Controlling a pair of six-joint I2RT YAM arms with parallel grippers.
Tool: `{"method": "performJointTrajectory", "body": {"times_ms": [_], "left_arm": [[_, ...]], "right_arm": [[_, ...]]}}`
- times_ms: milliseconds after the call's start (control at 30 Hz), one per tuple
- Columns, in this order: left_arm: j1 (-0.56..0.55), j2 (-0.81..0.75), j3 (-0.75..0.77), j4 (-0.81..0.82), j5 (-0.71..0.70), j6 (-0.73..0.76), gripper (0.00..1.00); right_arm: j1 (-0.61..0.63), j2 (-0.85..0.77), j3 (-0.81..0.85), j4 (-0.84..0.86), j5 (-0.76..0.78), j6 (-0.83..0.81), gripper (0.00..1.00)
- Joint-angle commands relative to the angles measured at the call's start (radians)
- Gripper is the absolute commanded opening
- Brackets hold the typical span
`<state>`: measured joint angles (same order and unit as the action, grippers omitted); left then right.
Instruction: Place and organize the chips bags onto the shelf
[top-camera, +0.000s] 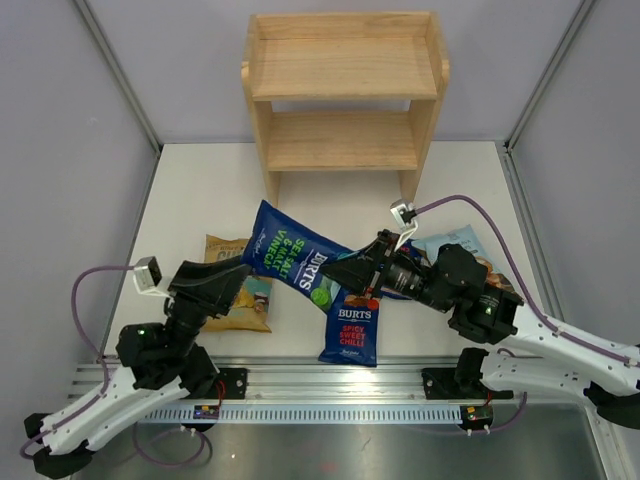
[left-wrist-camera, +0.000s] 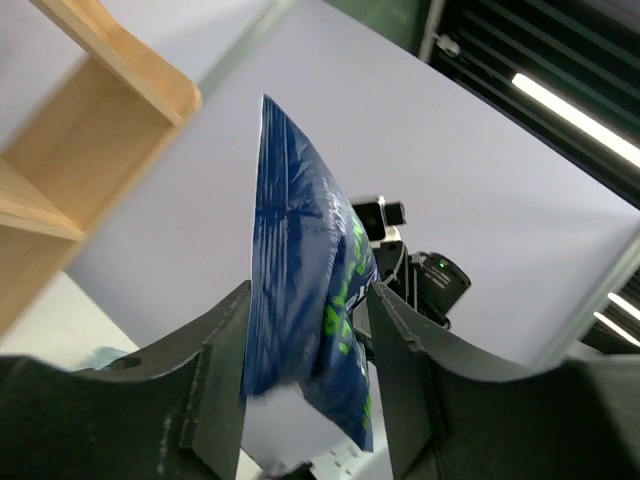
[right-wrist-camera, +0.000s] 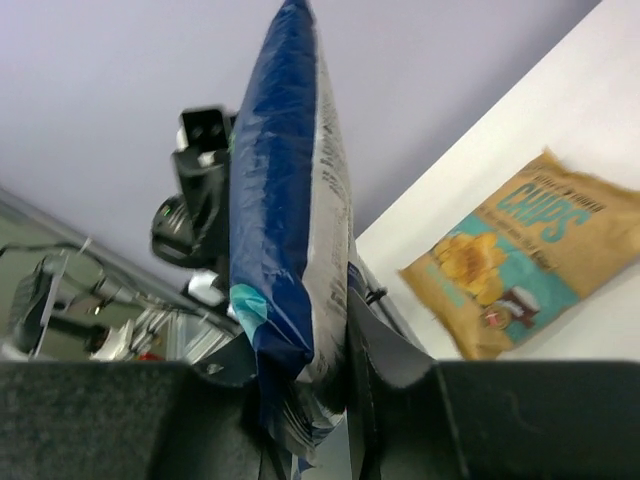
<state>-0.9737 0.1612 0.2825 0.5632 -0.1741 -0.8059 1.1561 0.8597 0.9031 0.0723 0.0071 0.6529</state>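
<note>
A dark-blue Burts chips bag with green lettering (top-camera: 293, 257) hangs above the table between both arms. My right gripper (top-camera: 346, 271) is shut on its right end; in the right wrist view the bag (right-wrist-camera: 285, 200) stands pinched between the jaws (right-wrist-camera: 300, 345). My left gripper (top-camera: 243, 273) is at the bag's left end, its fingers apart around the bag (left-wrist-camera: 305, 290) with a gap showing low down (left-wrist-camera: 310, 330). A red-lettered Burts bag (top-camera: 352, 331) lies flat near the front edge. The tan CHIPS bag (top-camera: 245, 310) lies under the left arm. The wooden shelf (top-camera: 345, 90) stands at the back, both tiers bare.
A light-blue-and-brown bag (top-camera: 455, 241) lies partly under the right arm. The tan bag (right-wrist-camera: 520, 255) shows on the white table in the right wrist view. A corner of the shelf (left-wrist-camera: 80, 130) fills the left wrist view's upper left. A metal rail (top-camera: 340, 385) runs along the near edge.
</note>
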Motion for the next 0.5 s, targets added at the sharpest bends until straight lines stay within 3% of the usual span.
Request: {"method": "performJointTrajectory", "body": {"times_ms": [0, 200, 367, 467], "left_arm": [[0.000, -0.149, 0.084, -0.242, -0.177, 0.117, 0.52], [0.000, -0.164, 0.305, -0.710, -0.367, 0.156, 0.68], [0.000, 0.026, 0.521, -1.032, -0.442, 0.148, 0.80], [0.000, 0.135, 0.605, -1.137, -0.430, 0.169, 0.89]], "right_arm": [[-0.105, -0.039, 0.060, 0.006, -0.001, 0.026, 0.15], [-0.347, 0.056, 0.233, -0.049, -0.156, 0.077, 0.13], [-0.525, 0.234, 0.446, -0.043, -0.239, 0.151, 0.12], [-0.628, 0.329, 0.523, 0.004, -0.243, 0.264, 0.11]]}}
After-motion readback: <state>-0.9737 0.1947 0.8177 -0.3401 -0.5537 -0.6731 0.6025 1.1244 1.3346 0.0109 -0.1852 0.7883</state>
